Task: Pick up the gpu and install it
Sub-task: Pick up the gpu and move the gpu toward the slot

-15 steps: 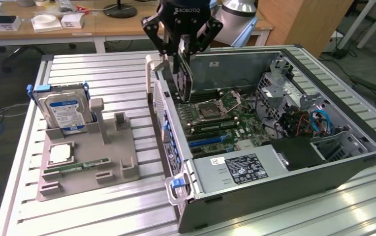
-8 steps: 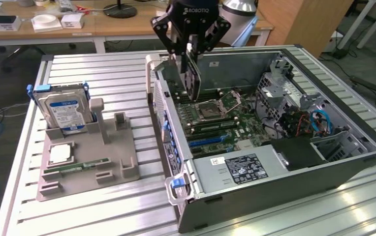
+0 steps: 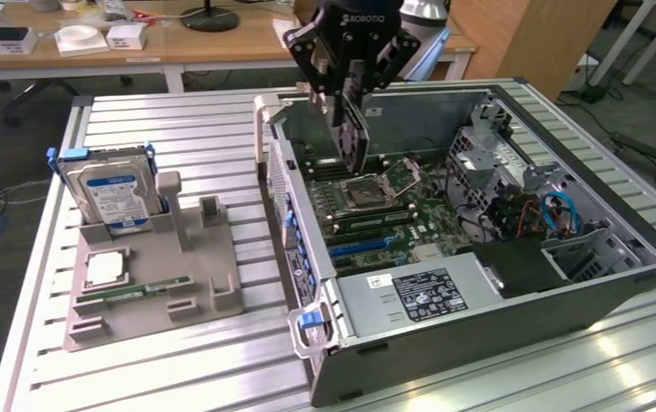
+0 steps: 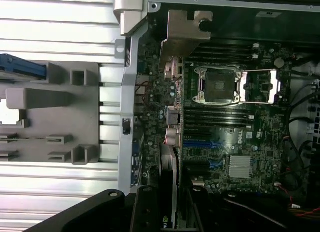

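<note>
My gripper (image 3: pixel 345 90) is shut on the gpu (image 3: pixel 349 137), a thin dark card that hangs on edge below the fingers. The card hovers inside the open computer case (image 3: pixel 632 262), above the rear left part of the motherboard (image 3: pixel 391 215) near the CPU socket. In the wrist view the gpu (image 4: pixel 171 164) runs edge-on away from my gripper (image 4: pixel 169 212), its silver bracket (image 4: pixel 186 32) by the case's back wall. Blue expansion slots (image 4: pixel 200 142) lie just beside the card's edge. I cannot tell whether the card's edge touches the board.
A grey fixture (image 3: pixel 191 296) on the slatted metal table holds a blue-labelled hard drive (image 3: pixel 111 193), a CPU (image 3: pixel 105 268) and a green memory stick (image 3: pixel 133 292). The power supply (image 3: pixel 420 292) fills the case's near corner. Cables (image 3: pixel 557 215) crowd its right side.
</note>
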Controlling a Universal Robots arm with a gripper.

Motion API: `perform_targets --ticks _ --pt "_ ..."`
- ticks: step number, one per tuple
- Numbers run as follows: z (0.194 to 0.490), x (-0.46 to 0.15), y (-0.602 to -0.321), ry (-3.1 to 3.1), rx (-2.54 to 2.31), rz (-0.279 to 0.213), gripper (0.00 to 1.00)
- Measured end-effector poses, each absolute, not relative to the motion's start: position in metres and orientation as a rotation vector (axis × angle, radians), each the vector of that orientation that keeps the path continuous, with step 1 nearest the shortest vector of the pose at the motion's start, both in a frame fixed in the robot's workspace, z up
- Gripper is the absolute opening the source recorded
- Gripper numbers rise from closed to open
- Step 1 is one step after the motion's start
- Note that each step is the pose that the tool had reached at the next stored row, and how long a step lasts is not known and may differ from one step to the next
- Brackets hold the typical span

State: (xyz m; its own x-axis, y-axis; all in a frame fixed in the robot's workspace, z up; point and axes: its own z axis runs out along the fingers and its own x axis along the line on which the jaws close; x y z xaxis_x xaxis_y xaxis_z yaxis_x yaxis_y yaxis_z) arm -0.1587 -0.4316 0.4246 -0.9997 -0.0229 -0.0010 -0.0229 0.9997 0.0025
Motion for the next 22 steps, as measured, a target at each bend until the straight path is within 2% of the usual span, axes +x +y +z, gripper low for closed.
perform_targets --ticks 22 --pt "0.424 -0.101 -0.432 3.140 -0.036 0.004 0.27"
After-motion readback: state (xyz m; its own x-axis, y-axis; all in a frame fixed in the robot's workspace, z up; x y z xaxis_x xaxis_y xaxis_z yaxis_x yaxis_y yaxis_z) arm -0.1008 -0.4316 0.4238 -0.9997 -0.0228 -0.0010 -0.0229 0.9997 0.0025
